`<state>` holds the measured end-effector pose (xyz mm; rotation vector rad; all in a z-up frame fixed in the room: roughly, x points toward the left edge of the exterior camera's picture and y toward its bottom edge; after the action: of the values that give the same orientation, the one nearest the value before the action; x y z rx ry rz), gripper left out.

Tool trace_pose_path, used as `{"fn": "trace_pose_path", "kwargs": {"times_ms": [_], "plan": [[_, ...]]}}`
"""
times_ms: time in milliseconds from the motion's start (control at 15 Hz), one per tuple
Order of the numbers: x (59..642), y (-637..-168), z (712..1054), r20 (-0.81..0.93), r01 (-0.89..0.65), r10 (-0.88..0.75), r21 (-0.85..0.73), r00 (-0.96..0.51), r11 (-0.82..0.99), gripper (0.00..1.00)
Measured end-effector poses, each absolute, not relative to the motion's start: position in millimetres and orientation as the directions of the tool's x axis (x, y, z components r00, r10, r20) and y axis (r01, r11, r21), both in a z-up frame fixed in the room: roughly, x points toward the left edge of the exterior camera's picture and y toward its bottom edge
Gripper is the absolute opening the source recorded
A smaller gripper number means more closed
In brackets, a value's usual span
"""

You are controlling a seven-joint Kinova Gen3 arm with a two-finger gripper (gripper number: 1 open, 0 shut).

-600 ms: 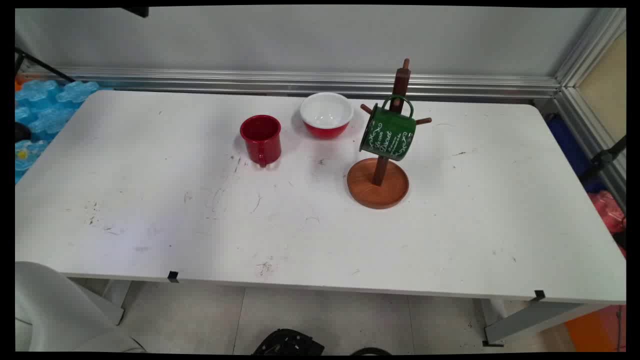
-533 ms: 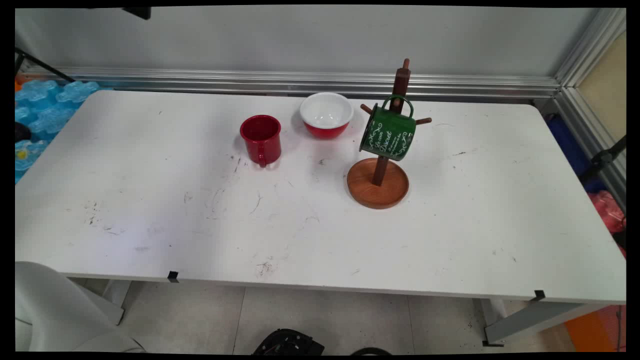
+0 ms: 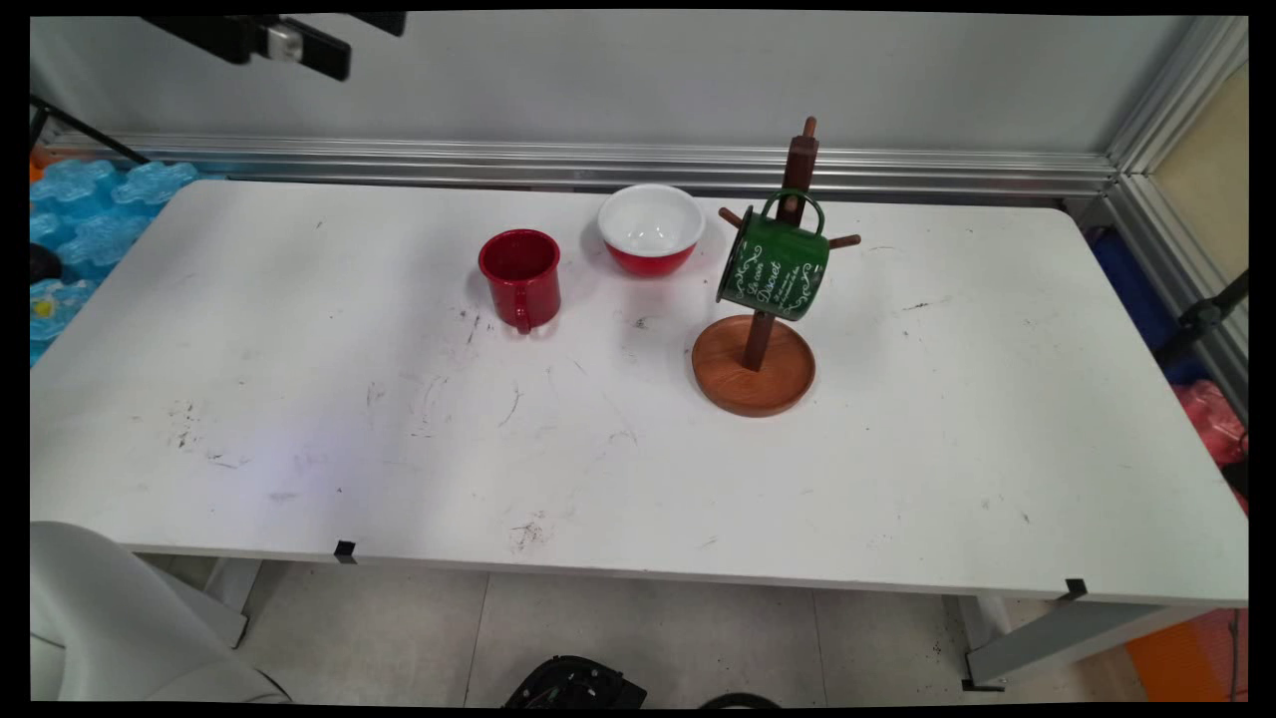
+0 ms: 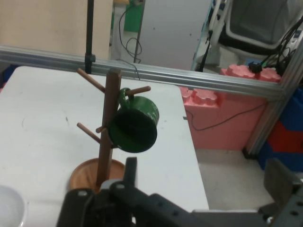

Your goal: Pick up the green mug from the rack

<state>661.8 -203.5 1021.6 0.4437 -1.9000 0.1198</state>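
- Gripper (image 3: 289,40) is seen high at the top left edge of the main view, well above the table (image 3: 299,399) and touching nothing; whether its fingers are wide or narrow can't be told.
- Red mug (image 3: 521,277) is stood upright on the table's far-centre area, handle toward the near side.
- Red bowl (image 3: 651,229), white inside, is set just right of the red mug and a bit farther back; the 2 are apart.
- Wooden mug tree (image 3: 756,359) is placed right of the bowl, w/ a round base and an upright post w/ pegs.
- Green mug (image 3: 774,267) is hung by its handle on a peg of the tree, tilted, w/ white lettering on its side.
- In the hand view the green mug (image 4: 135,127) is shown mouth-on on the mug tree (image 4: 106,127), w/ the bowl's rim (image 4: 9,205) at bottom left.
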Motion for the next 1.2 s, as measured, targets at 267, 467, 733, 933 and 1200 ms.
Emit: {"fn": "trace_pose_path", "kwargs": {"times_ms": [267,467,733,933,1200], "plan": [[656.1,-211.5,1003.1,0.918,-0.361,-0.243,0.121,-0.314,0.925,1.00],[651.1,-217.6,989.0,0.915,-0.363,-0.245,0.121,-0.320,0.924,1.00],[640.8,-227.4,968.8,0.913,-0.363,-0.249,0.123,-0.322,0.923,1.00],[631.0,-235.6,950.4,0.911,-0.364,-0.256,0.129,-0.324,0.922,1.00],[616.4,-247.2,927.1,0.909,-0.362,-0.263,0.138,-0.324,0.922,1.00]]}}
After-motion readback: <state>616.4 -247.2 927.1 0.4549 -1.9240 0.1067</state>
